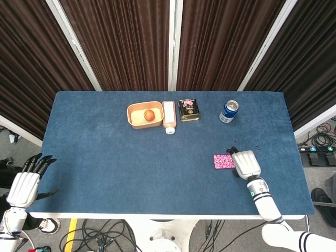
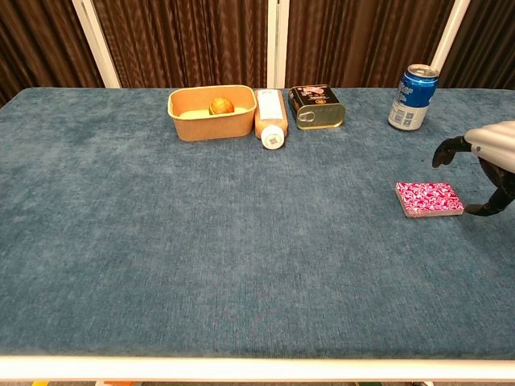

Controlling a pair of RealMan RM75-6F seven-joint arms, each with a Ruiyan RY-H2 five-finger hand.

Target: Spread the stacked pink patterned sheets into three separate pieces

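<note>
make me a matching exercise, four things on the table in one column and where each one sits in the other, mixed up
Things:
1. blue soda can
2. pink patterned sheets
3. orange bottle
4. round orange fruit

Places:
A. inside the tan tray
B. lying on its side between the tray and the dark tin
C. standing upright near the far right of the table
D. stacked flat on the blue cloth just beside the right robot hand

Pairs: 1-C, 2-D, 3-B, 4-A

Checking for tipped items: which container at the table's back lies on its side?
The orange bottle, lying flat, cap toward the robot. The blue can stands upright.
</note>
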